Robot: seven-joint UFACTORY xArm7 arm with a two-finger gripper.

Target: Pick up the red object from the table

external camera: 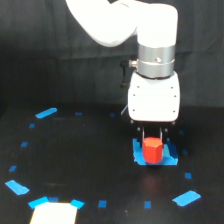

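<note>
The red object (152, 150), a stubby red-orange block, stands over a bright blue patch (170, 157) on the black table (90, 165), toward the exterior view's right. My gripper (152, 136) hangs straight down from the white arm (153, 97) directly above it. Its dark fingers flank the block's upper sides and seem to press against them, so the gripper looks shut on the block. The fingers are hard to make out against the dark background. I cannot tell whether the block rests on the patch or hovers just above it.
Small blue tape marks ring the table, with larger blue patches at the left (46, 113), lower left (17, 187) and lower right (186, 198). A pale rectangular patch (54, 213) lies at the front edge. A dark curtain hangs behind.
</note>
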